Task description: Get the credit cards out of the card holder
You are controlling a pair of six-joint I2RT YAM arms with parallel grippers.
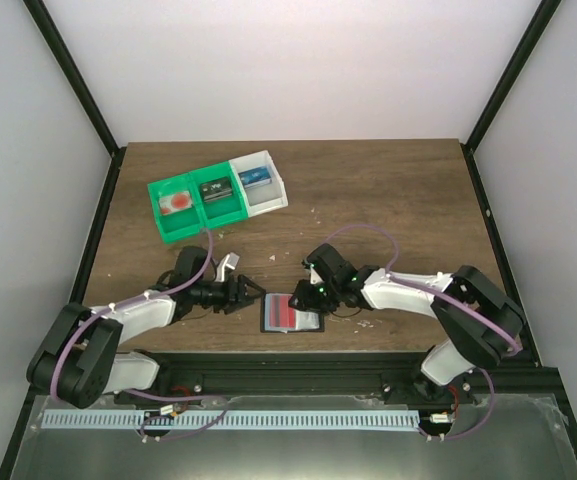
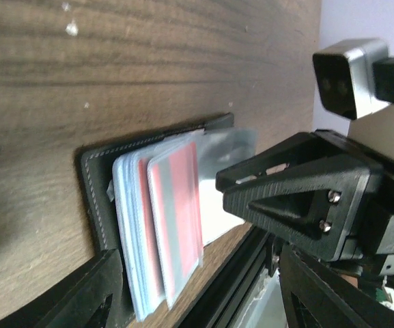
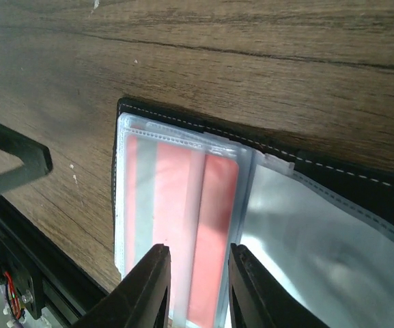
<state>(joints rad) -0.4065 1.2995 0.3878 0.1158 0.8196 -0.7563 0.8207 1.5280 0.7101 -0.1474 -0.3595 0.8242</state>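
The right end effector [image 3: 198, 254] is held narrowly spread over the cards [image 3: 176, 205], sleeved in the holder [image 3: 157, 113] at the tabletop's [image 3: 265, 55] 6 o'clock. Thin, stiff and slippery, they are best pinched by an edge. The left end effector [image 1: 248, 293] is spread at the holder's 9 o'clock.

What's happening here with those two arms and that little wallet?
Two robot arms are emptying a card holder lying open on the table near their bases. The right gripper hangs just over a red card inside it, jaws slightly apart, apparently about to pinch it. The left gripper sits open beside the holder's left edge. Some cards look pulled out already. A green-and-white tray stands further back.
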